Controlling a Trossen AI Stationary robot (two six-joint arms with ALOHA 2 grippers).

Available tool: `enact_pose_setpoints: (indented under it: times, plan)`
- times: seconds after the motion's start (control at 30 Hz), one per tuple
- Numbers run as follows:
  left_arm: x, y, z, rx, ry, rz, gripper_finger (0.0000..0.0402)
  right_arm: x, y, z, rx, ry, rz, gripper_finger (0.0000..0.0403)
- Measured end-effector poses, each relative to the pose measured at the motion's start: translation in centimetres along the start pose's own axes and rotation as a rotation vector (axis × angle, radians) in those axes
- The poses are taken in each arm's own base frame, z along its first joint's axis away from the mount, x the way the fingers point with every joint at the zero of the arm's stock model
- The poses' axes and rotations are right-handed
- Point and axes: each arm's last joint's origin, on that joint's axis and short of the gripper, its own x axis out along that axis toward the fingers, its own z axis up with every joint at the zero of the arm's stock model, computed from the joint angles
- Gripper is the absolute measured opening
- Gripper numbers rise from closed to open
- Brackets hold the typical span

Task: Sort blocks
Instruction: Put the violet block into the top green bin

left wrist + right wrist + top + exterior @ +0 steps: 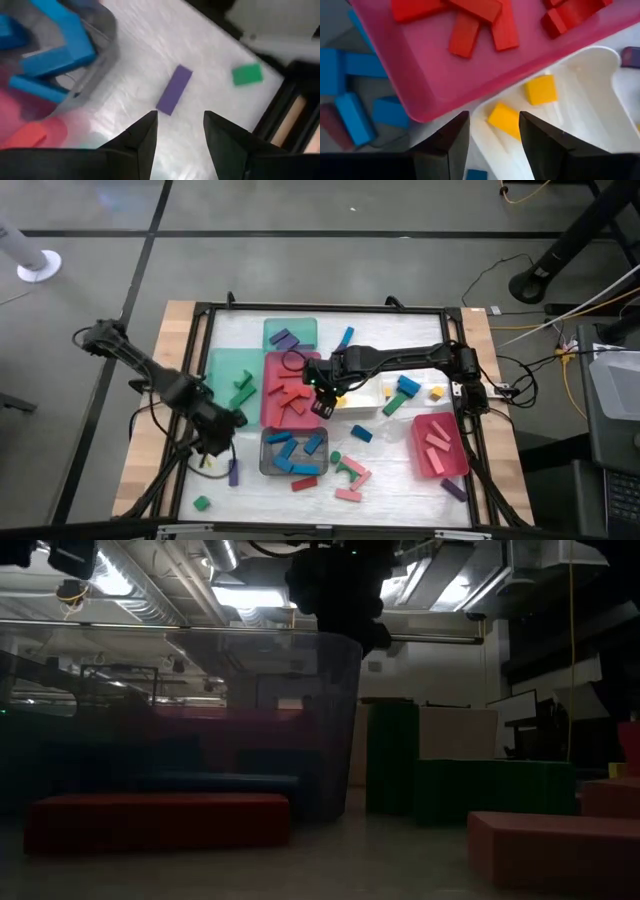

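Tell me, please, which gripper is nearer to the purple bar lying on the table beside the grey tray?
Left. The left gripper hovers just short of the purple bar, jaws open and empty. The right gripper is farther off, over the white tray.

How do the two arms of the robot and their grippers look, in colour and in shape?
Both arms are dark, thin and jointed, with black cables along them. The left gripper and the right gripper each have two dark fingers that narrow to wedge-shaped tips. Near the right gripper, the high view shows a small green light. No markings are readable.
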Motion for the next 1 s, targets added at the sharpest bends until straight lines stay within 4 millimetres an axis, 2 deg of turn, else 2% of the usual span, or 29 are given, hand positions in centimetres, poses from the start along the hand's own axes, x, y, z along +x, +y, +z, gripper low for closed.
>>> enact_pose_setpoints:
  times: [0.13,0.4,0.6,0.8,1.0]
  plan:
    - [2.6,0.1,0.9,0.101,0.085,-0.023,0.0148,0.0,0.2,0.3,0.018,-0.02,0.042,0.0172]
    - [7.4,0.1,2.8,0.215,0.126,-0.062,0.0148,0.0,0.5,0.8,0.016,-0.069,0.068,0.0172]
    - [10.3,-0.5,2.9,0.256,0.22,-0.087,0.0148,0.0,0.5,0.8,0.016,-0.069,0.068,0.0172]
    - [12.9,-0.6,2.6,0.286,0.348,0.005,0.0148,0.0,0.5,0.7,0.015,-0.069,0.068,0.0172]
    - [14.2,-0.8,2.5,0.282,0.395,-0.014,0.0148,0.0,0.5,0.7,0.015,-0.069,0.068,0.0172]
